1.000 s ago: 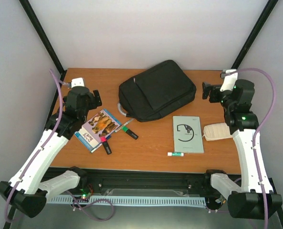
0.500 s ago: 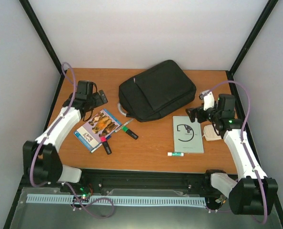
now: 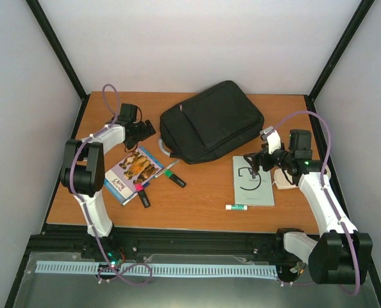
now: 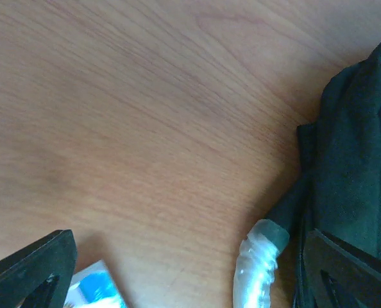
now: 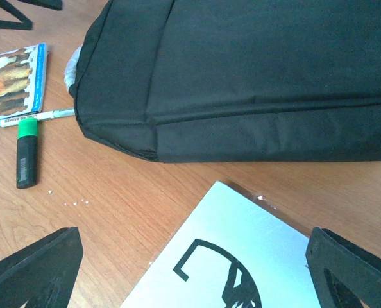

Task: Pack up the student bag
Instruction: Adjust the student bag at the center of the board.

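Wooden table [image 3: 197, 215], eight items lying flat on it.

- Just right of your left claw [image 3: 144, 130]: black backpack [image 3: 211, 122].
- Nearer you than that claw: picture book [image 3: 131, 173]. At the book's right edge lie a pink-capped marker [image 3: 142, 194], a white pen [image 3: 167, 169] and a green-capped marker [image 3: 174, 178].
- Below your right claw [image 3: 253, 160]: grey booklet [image 3: 253, 183].
- Right of that claw: white pouch [image 3: 282, 183].
- Nearer you than the booklet: small white stick [image 3: 237, 207].

Left arm [image 3: 88, 168]: folded sharply at the elbow, forearm reaching forward and inward.
Left hand [image 3: 143, 129]: fingers spread wide apart, empty.
Right arm [image 3: 319, 192]: stretched forward, wrist turned inward.
Right hand [image 3: 251, 162]: fingers spread wide apart, empty.
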